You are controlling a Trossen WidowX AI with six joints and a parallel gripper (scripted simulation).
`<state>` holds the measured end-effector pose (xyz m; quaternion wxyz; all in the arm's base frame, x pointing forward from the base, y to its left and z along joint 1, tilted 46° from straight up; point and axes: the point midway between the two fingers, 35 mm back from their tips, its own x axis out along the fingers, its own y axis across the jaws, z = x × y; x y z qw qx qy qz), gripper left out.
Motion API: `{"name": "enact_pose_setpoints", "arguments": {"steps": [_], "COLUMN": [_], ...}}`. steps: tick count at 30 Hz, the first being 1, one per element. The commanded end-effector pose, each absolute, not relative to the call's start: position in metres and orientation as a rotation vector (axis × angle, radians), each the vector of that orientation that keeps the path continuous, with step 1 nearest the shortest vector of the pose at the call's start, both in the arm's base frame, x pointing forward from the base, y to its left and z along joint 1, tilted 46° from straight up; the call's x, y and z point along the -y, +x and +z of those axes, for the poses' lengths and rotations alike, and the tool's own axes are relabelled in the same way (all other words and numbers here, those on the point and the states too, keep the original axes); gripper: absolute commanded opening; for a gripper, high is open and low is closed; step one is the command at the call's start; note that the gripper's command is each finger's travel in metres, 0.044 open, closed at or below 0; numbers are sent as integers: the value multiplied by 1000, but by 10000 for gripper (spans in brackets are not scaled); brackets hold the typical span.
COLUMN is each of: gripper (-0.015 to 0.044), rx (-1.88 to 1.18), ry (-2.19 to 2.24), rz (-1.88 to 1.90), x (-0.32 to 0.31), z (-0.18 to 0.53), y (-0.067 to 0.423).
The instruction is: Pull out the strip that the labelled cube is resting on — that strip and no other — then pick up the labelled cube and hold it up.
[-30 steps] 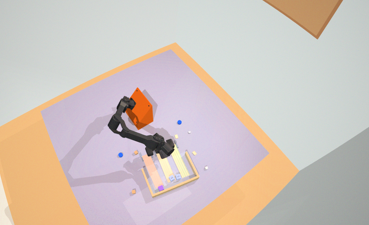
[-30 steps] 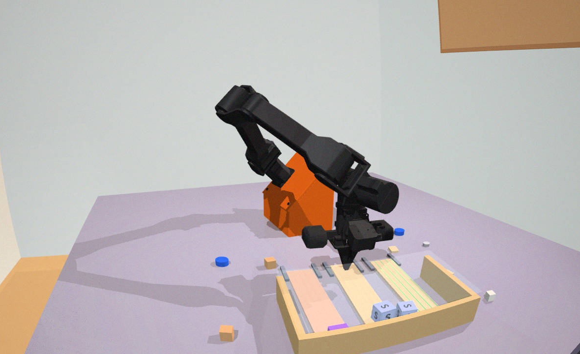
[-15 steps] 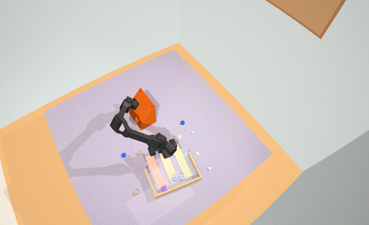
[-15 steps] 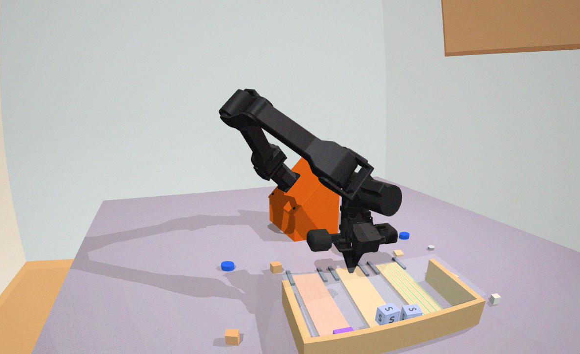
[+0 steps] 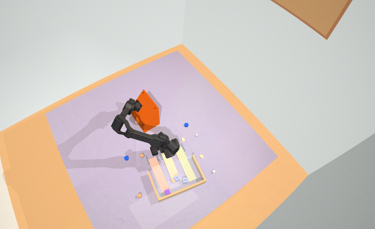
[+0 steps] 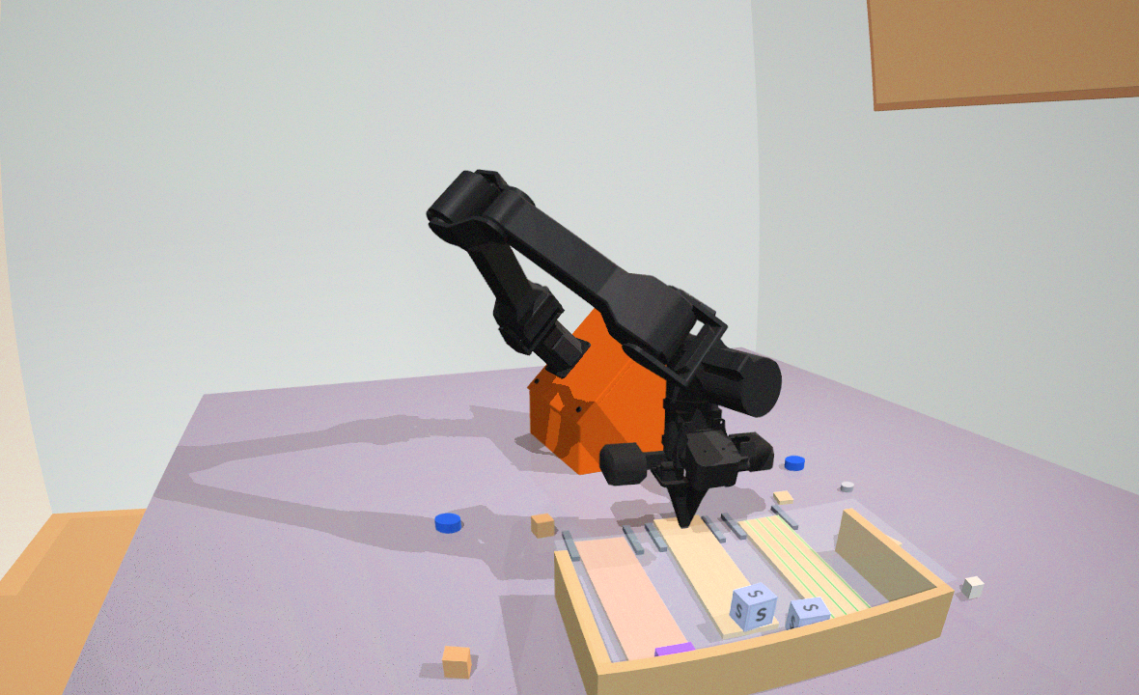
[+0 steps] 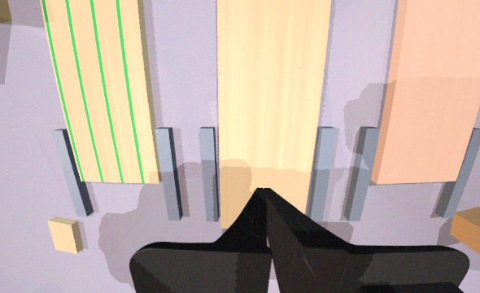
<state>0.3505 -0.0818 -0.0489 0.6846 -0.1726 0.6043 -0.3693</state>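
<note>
Three strips lie side by side in a tan tray (image 6: 772,653) (image 5: 183,191): a peach one (image 7: 427,102) (image 6: 629,596), a plain cream one (image 7: 270,102) (image 6: 711,566) (image 5: 170,168) in the middle, and a green-lined one (image 7: 102,94) (image 6: 802,553). A pale blue cube marked S (image 6: 753,604) (image 5: 176,178) rests on the far end of the middle strip. A second S cube (image 6: 807,612) (image 5: 184,179) sits just beside it, towards the green-lined strip. My gripper (image 7: 262,194) (image 6: 687,521) is shut, its tip pressed down on the middle strip's near end. That end pokes out past the other strips' ends.
Grey guide rails (image 7: 168,171) flank each strip. A purple block (image 6: 674,648) lies at the peach strip's far end. The orange base box (image 6: 591,405) stands behind the arm. Blue discs (image 6: 447,521) (image 6: 794,462) and small loose cubes (image 7: 473,228) (image 7: 64,233) (image 6: 456,660) are scattered around.
</note>
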Motion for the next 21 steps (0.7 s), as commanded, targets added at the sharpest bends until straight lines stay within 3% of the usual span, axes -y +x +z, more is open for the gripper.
{"name": "enact_pose_setpoints", "arguments": {"steps": [1, 21], "gripper": [0, 0], "rx": [-1368, -1369], "ry": [-391, -392], "rz": [-832, -832], "x": [82, 77], "z": [-53, -60], "y": [341, 311]}}
